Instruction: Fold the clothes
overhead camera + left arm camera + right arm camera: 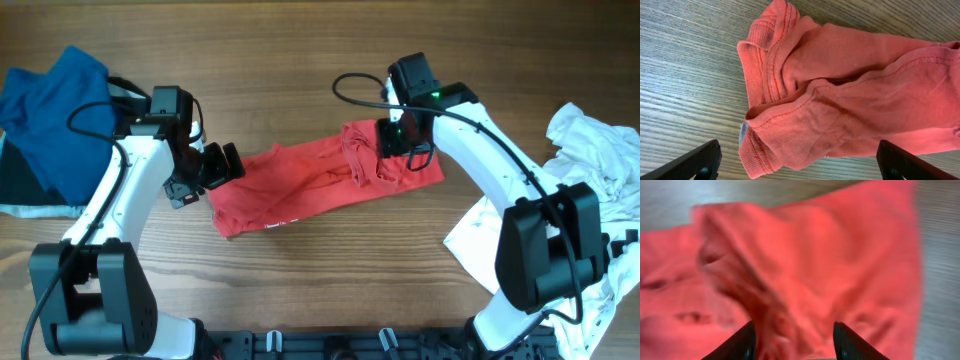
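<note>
A red garment lies folded into a long band across the table's middle. Its right part is bunched into a ridge. My left gripper is open at the garment's left end; in the left wrist view its jaws stand wide apart, with the ribbed collar and hem just ahead of them. My right gripper is over the bunched right part. In the right wrist view its fingers are spread, with blurred red cloth between and beyond them.
A blue garment lies heaped at the far left, over a dark and white piece. A pile of white clothes lies at the right edge. Bare wood table shows in front of the red garment.
</note>
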Robot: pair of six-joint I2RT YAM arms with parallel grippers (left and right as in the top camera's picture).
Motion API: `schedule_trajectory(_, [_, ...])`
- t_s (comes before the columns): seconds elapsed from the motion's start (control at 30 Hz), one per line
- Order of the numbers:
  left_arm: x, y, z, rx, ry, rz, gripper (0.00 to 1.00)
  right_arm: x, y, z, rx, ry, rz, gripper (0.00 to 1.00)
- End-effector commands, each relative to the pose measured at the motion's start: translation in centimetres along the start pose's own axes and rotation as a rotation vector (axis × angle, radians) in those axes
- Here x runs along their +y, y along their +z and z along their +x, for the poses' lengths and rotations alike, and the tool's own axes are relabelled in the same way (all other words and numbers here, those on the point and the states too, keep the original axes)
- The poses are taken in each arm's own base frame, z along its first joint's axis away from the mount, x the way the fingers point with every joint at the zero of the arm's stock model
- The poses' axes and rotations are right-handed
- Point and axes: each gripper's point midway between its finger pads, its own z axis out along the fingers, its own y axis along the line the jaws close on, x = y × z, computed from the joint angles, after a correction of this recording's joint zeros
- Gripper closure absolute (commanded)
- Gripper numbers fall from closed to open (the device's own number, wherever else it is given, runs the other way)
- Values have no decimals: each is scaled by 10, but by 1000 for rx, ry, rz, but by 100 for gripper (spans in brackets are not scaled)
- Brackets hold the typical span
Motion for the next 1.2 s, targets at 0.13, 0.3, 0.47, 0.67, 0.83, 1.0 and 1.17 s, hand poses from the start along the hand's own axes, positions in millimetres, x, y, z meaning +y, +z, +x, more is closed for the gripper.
schedule_trajectory(0.13, [0,-5,-3,-20,5,2,0,-10,16,11,15,76,62,59])
schedule_trajectory(0.3, [0,-5,-3,-19,5,1,0,31,47,44,88,13,-87,59])
schedule_trajectory(0.47, [0,-5,-3,-18,5,1,0,122,39,63,99,-321,-493,53])
schedule_trajectory(0.67, [1,-5,0,-7,2,-4,0,101,32,35,14,-205,-375,52])
schedule_trajectory(0.83, [4,-5,3,3,0,-17,0,62,-14,4,-136,-138,-224,50])
schedule_trajectory(1.0, [24,-6,2,-10,-5,-123,0,-4,-56,2,-202,-53,6,41])
schedule_trajectory(1.17, [22,-4,-2,-27,-43,-118,0,-36,-41,28,-83,-17,49,42])
